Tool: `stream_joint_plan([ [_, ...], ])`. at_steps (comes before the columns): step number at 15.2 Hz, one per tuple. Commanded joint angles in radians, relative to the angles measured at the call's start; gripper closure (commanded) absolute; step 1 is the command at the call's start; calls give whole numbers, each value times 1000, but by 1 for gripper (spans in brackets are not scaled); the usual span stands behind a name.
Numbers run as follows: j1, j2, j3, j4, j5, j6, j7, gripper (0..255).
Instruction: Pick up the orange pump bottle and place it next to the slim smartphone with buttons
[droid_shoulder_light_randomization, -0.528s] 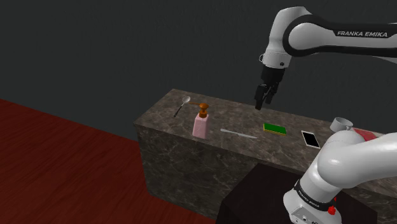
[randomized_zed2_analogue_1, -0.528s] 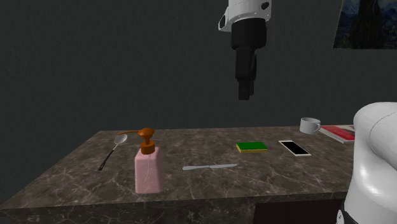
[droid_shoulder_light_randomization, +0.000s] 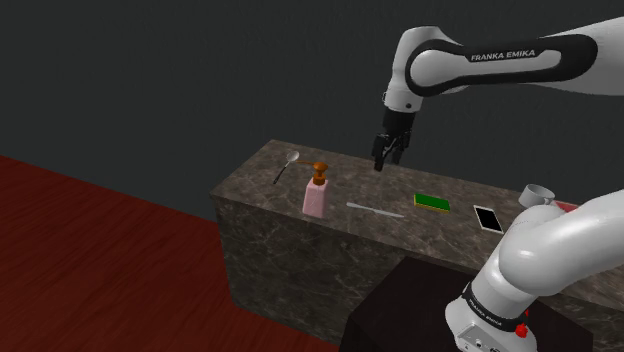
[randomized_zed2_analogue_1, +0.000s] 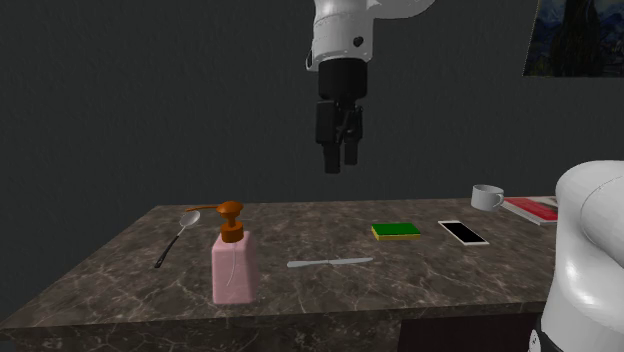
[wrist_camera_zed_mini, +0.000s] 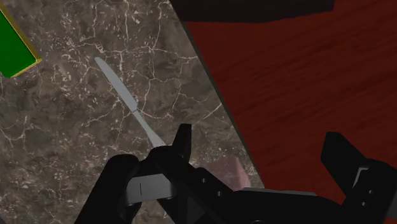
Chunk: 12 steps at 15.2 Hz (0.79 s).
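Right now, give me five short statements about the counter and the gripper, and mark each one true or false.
1. The gripper hangs above the counter, open and holding nothing. True.
2. The pump bottle lies on its side. False: it stands upright on the counter.
3. In the second exterior view, the knife lies between the pump bottle and the green sponge. True.
4. The smartphone rests on top of the green sponge. False: it lies flat on the counter beside it, apart from it.
5. The spoon stands in the mug. False: it lies on the counter by the pump bottle.
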Motion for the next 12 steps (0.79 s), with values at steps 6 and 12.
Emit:
stream_joint_plan([
  [6,1,286,9,165,24,131,28,0],
  [12,1,520,11,344,39,194,47,0],
])
